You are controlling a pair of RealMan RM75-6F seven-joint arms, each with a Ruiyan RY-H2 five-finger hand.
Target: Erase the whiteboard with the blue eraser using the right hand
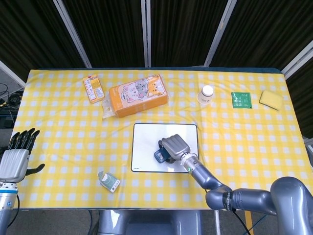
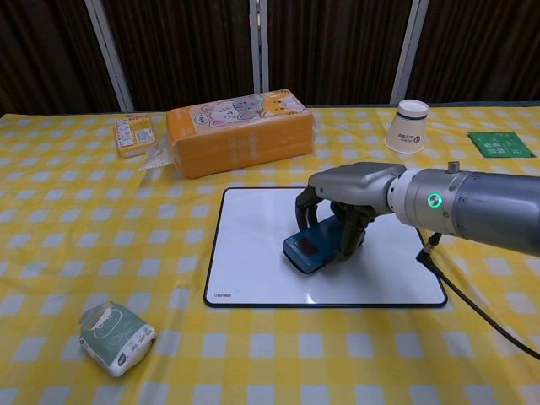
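The whiteboard (image 1: 146, 147) (image 2: 253, 245) lies flat at the middle of the table, its surface white with no marks that I can see. My right hand (image 1: 175, 146) (image 2: 342, 194) grips the blue eraser (image 1: 160, 155) (image 2: 309, 250) from above and presses it onto the board, a little right of its centre. The fingers curl down over the eraser's far side, so only its near end shows. My left hand (image 1: 14, 159) hangs off the table's left edge with fingers apart, holding nothing.
An orange tissue pack (image 1: 138, 95) (image 2: 240, 131) lies behind the board, a small snack box (image 1: 92, 88) to its left. A paper cup (image 2: 407, 126), a green card (image 2: 500, 143) and a yellow sponge (image 1: 270, 99) sit at the back right. A wrapped packet (image 2: 116, 337) lies front left.
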